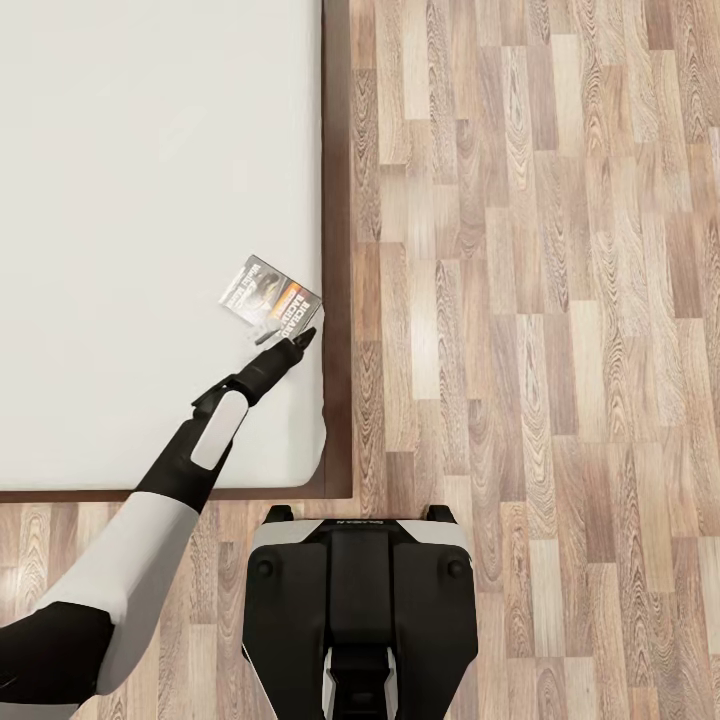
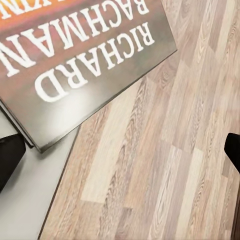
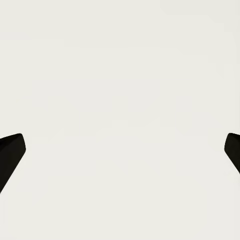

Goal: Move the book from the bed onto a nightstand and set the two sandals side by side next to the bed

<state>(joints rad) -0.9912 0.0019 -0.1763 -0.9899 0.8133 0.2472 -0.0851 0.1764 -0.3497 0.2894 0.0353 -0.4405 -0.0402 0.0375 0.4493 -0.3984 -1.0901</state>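
The book (image 1: 268, 298), grey with an orange band, lies flat on the white mattress of the bed (image 1: 130, 200), close to its right edge. My left gripper (image 1: 300, 341) reaches over the mattress and stands open just short of the book's near corner, not touching it. In the left wrist view the book's cover (image 2: 75, 60) reads "RICHARD BACHMAN", and the left gripper (image 2: 120, 155) has its fingertips (image 2: 7, 155) spread wide with nothing between them. My right gripper (image 3: 120, 150) is open before a plain white surface. The sandals and the nightstand are out of view.
The bed's dark brown frame (image 1: 337, 150) runs along the mattress's right and near sides. Light wood-plank floor (image 1: 540, 300) stretches to the right. My base (image 1: 360, 600) stands on the floor just off the bed's near right corner.
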